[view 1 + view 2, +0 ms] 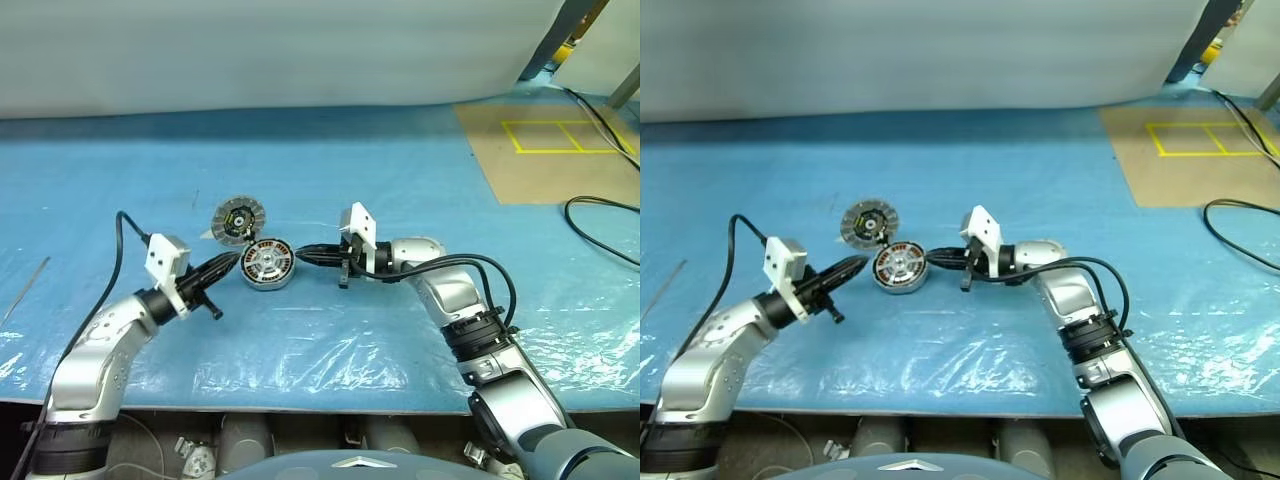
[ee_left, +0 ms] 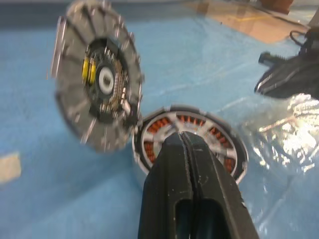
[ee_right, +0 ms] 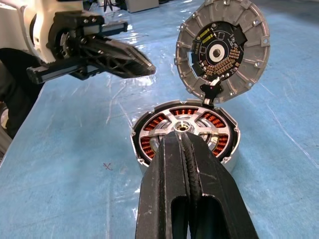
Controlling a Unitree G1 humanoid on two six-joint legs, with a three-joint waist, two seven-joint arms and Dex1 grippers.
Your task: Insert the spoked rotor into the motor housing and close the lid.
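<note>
The motor housing [image 1: 267, 265], a round silver cup with copper windings, sits on the blue table. The spoked rotor [image 3: 180, 119] lies inside it, its silvery hub in the centre. The lid [image 1: 238, 220], a ribbed silver disc with a black centre, stands open and tilted up from the housing's far-left rim. My left gripper [image 1: 233, 262] is shut and empty, its tips just left of the housing. My right gripper [image 1: 303, 256] is shut and empty too, pointing at the housing from the right with a small gap. The left gripper [image 3: 142, 67] also appears in the right wrist view.
Crinkled clear plastic covers the blue table [image 1: 330, 340] near its front edge. A tan board with yellow tape [image 1: 540, 150] lies at the back right, with a black cable [image 1: 600, 215] beside it. A thin metal rod [image 1: 25, 290] lies at the far left.
</note>
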